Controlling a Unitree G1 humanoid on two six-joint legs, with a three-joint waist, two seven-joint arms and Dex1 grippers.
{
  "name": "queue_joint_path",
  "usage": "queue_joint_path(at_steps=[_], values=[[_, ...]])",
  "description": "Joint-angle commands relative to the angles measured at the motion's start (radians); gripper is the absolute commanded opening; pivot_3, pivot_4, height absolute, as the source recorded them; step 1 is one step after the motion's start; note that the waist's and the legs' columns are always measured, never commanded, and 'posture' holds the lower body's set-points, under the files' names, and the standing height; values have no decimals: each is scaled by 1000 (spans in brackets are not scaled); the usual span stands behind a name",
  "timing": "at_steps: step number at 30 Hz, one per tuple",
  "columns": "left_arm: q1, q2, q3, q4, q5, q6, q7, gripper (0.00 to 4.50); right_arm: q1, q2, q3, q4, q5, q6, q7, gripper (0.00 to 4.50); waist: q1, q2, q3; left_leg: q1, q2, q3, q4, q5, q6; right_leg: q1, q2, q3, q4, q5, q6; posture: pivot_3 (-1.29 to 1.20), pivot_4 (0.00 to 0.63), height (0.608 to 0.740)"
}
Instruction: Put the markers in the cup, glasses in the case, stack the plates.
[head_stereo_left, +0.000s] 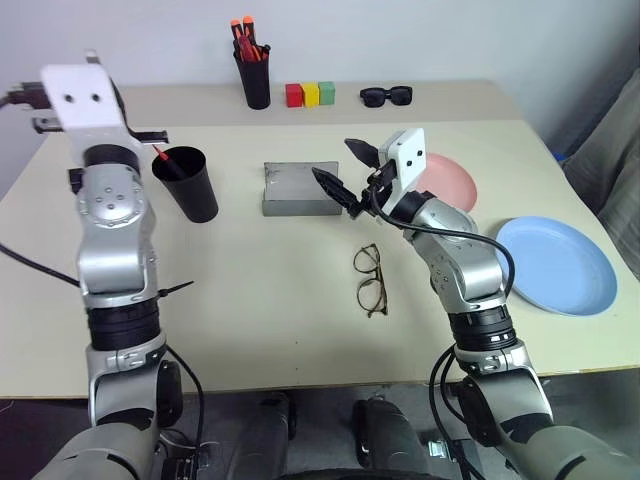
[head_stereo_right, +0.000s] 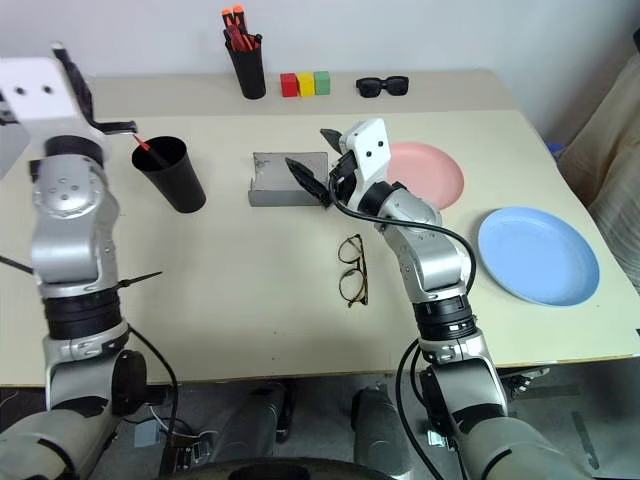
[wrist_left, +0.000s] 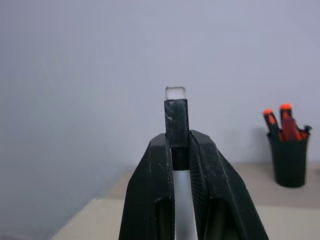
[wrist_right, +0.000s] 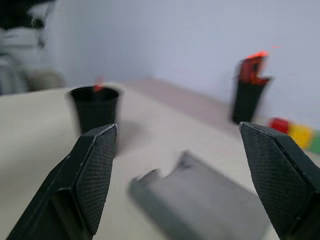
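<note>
Red marker (head_stereo_left: 166, 160) stands tilted in black cup (head_stereo_left: 188, 186), tip poking over rim, cup left-centre on table (head_stereo_left: 250, 300). Grey case (head_stereo_left: 298, 190) lies open mid-table; glasses (head_stereo_left: 370, 280) flat just in front of it, lenses clear, frame dark. Pink plate (head_stereo_left: 452, 180) and blue plate (head_stereo_left: 560, 262) on the right, apart, not stacked. L gripper (wrist_left: 178, 150) raised high beside cup, fingers pinched together, thin stick-like object grasped. R gripper (head_stereo_left: 345, 170) held over case's right end, fingers spread wide, empty.

Beige table (head_stereo_left: 250, 300), glasses (head_stereo_left: 370, 280), plates (head_stereo_left: 556, 264)
</note>
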Motion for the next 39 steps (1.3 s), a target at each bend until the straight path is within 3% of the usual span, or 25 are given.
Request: queue_joint_path(at_steps=[1,14,17,20,32,37,39], values=[[-41,-10,-18,102,31,-149,27,39,4,14,-7,-39,-6,-22,-23,4003,-3,0,0,0,0,0,0,0,0,-1,0,0,1,0,0,0,150,740],[-56,-44,-48,307,37,-335,42,39,68,27,-7,-115,17,18,-41,4003,-2,0,0,0,0,0,1,0,0,0,1,0,2,0,1,0,150,740],[-53,-50,-50,308,40,-338,48,1152,70,25,-4,-111,20,17,-36,4003,-2,0,0,0,0,0,1,0,0,0,1,0,2,0,1,0,150,740],[-49,-59,-46,303,43,-335,66,2638,69,25,-2,-106,21,17,-30,4003,-2,0,0,0,0,0,1,0,0,0,1,0,2,0,1,0,150,740],[-47,-88,-31,285,18,-325,79,2638,62,30,6,-86,17,13,-15,4003,-2,0,0,0,0,0,1,0,0,0,1,0,2,0,1,0,150,740],[-49,-74,43,256,38,-228,207,2638,70,29,9,-90,15,12,-16,4003,-4,0,0,0,0,0,1,0,0,0,1,0,2,0,1,0,150,740],[-47,-65,98,240,25,-111,261,3187,75,29,10,-94,15,13,-17,4003,-7,0,0,0,0,0,1,0,0,0,1,0,3,0,1,0,150,740]])
